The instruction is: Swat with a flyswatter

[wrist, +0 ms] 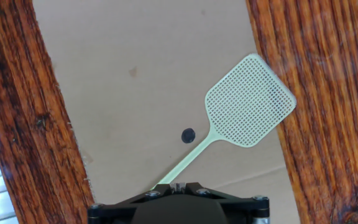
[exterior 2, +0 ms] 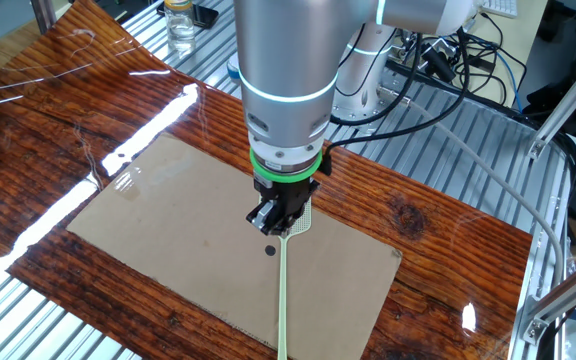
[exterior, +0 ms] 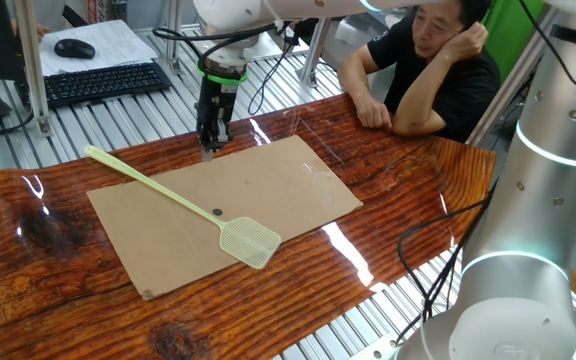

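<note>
The pale yellow-green flyswatter lies flat on the cardboard sheet, its mesh head toward the near right and its thin handle running out to the far left. A small black dot sits on the cardboard beside the handle. My gripper hangs above the sheet, fingers together and empty, not touching the swatter. In the other fixed view the gripper stands over the swatter's head. The hand view shows the head and the dot below me; the handle runs under my gripper.
A person leans on the far right table edge. A keyboard and mouse lie on a bench at far left. The lower part of my own arm stands at right. A bottle and cables lie beyond the table.
</note>
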You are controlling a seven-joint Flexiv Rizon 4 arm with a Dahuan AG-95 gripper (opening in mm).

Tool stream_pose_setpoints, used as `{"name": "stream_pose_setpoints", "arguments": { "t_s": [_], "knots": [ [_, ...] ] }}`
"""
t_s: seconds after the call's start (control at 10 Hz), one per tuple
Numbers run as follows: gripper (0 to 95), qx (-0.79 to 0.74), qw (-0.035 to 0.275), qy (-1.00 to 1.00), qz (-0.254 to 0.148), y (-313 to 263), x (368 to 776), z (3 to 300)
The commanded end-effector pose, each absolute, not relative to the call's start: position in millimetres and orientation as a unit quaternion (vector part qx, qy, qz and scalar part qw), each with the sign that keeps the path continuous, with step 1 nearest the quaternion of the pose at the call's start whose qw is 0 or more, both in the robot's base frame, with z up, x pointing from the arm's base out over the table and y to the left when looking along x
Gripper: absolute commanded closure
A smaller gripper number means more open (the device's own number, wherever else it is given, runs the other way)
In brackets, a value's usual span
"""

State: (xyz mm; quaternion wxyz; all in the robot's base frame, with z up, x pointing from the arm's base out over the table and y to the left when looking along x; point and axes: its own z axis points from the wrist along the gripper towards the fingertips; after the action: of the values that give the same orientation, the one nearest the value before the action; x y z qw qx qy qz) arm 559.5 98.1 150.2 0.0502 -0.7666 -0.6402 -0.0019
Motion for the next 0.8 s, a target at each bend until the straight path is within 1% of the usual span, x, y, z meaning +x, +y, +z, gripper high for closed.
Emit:
{"name": "stream_pose_setpoints", "arguments": {
  "t_s": [0.1, 0.3, 0.4, 0.7, 0.8],
  "knots": [
    [95.0, -0.758, 0.057, -0.65, -0.002, 98.9, 562.0, 149.3],
    [95.0, -0.762, 0.056, -0.645, -0.008, 98.9, 562.0, 149.3],
    [95.0, -0.772, 0.05, -0.633, -0.002, 98.9, 562.0, 149.3],
    [95.0, -0.787, 0.055, -0.614, -0.007, 98.9, 562.0, 149.3],
    [95.0, -0.795, 0.05, -0.604, -0.001, 98.9, 562.0, 149.3]
  ]
}}
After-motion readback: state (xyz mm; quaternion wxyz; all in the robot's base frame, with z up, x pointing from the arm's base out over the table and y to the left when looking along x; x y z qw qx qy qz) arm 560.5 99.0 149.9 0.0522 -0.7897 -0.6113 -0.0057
